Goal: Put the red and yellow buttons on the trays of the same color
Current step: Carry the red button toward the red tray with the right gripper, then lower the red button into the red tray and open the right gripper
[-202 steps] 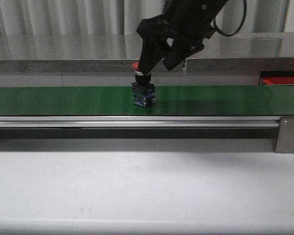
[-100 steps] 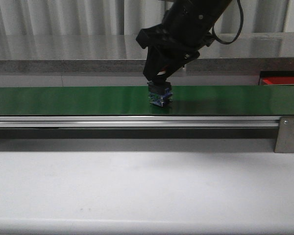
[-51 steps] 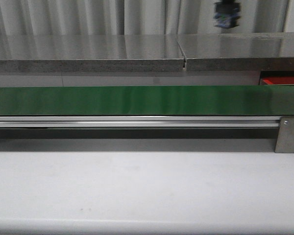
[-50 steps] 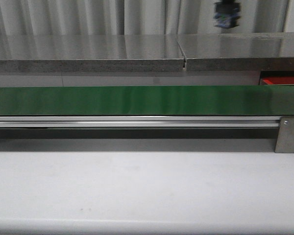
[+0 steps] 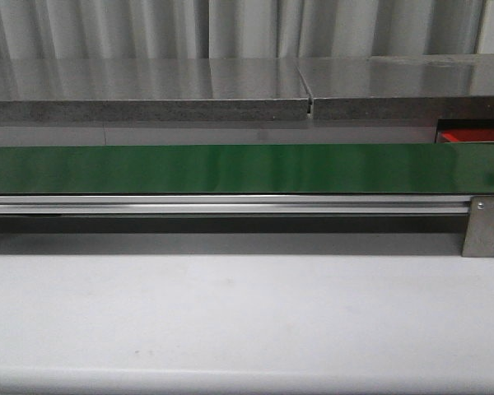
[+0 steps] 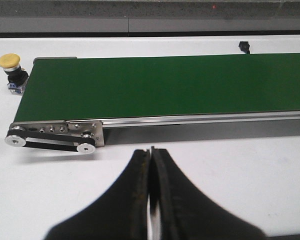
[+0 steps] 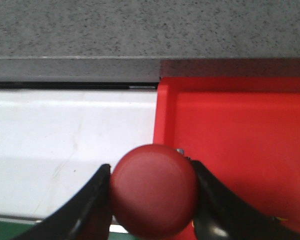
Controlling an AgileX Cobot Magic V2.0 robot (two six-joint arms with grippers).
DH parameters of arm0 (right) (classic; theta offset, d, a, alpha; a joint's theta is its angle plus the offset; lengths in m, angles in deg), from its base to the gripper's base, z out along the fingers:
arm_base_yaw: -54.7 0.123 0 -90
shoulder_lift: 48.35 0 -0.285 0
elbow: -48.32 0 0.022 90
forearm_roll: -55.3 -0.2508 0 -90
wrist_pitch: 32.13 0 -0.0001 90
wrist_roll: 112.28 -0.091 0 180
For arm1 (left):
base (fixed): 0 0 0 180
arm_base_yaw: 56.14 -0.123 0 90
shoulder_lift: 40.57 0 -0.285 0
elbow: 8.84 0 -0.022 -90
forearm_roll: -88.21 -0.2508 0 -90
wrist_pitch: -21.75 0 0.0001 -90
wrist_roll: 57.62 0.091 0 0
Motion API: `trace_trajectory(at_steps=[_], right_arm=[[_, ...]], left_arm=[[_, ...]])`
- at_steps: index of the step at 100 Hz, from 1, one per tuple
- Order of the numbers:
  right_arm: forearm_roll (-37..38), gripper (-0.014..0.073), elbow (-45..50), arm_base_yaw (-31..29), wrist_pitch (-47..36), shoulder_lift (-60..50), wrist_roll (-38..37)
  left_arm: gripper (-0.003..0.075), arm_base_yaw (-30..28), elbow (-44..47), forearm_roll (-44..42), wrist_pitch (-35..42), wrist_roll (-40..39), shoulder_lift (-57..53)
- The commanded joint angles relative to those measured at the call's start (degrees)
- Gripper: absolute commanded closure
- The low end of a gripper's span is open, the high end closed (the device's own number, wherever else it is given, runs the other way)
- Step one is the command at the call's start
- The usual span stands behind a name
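the right tool (image 7: 151,200) grips the red button (image 7: 154,189), which hangs over the red tray's (image 7: 240,145) near-left edge. carry it toward 2 o'clock, well inside the rim, lower, then release. the left tool (image 6: 150,192) is pressed together, holding nothing, above the white bench (image 6: 230,160).

belt (image 5: 230,169) across table (image 5: 230,321), tray (image 5: 475,137) behind belt's right end, button (image 6: 11,71) beside its left end
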Motion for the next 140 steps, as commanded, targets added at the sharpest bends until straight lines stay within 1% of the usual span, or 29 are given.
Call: trace_trajectory(at_steps=[1,18,39,81,111,119,126,133,140], right_arm=[[-2.5,0.0450,-4.1,-0.4,-3.9,0.0,0.1],[-2.5,0.0450,-9.5,-0.4,-3.7,5.2,0.1],[-2.6,0.0450,-13.6,-0.4,-3.3,10.1,0.1],[-2.6,0.0450,-14.2,-0.5,-4.7,15.5,0.1],[-2.6,0.0445,-14.2,-0.8,-5.8,16.6,0.1],[-2.6,0.0420,-14.2,-0.8,-5.7,16.7,0.1],[-2.6,0.0381,-14.2,-1.0,-5.7,16.7,0.1],[-2.6,0.0329,-14.2,-1.0,-5.7,16.7,0.1],[-2.6,0.0259,-14.2,-1.0,-5.6,16.7,0.1]], left_arm=[[0.0741,0.5,-1.4,1.3,3.8,-0.1,0.2],[0.0741,0.5,-1.4,1.3,3.8,-0.1,0.2],[0.0741,0.5,-1.4,1.3,3.8,-0.1,0.2],[0.0741,0.5,-1.4,1.3,3.8,-0.1,0.2],[0.0741,0.5,-1.4,1.3,3.8,-0.1,0.2],[0.0741,0.5,-1.4,1.3,3.8,-0.1,0.2],[0.0741,0.5,-1.4,1.3,3.8,-0.1,0.2],[0.0741,0.5,-1.4,1.3,3.8,-0.1,0.2],[0.0741,0.5,-1.4,1.3,3.8,-0.1,0.2]])
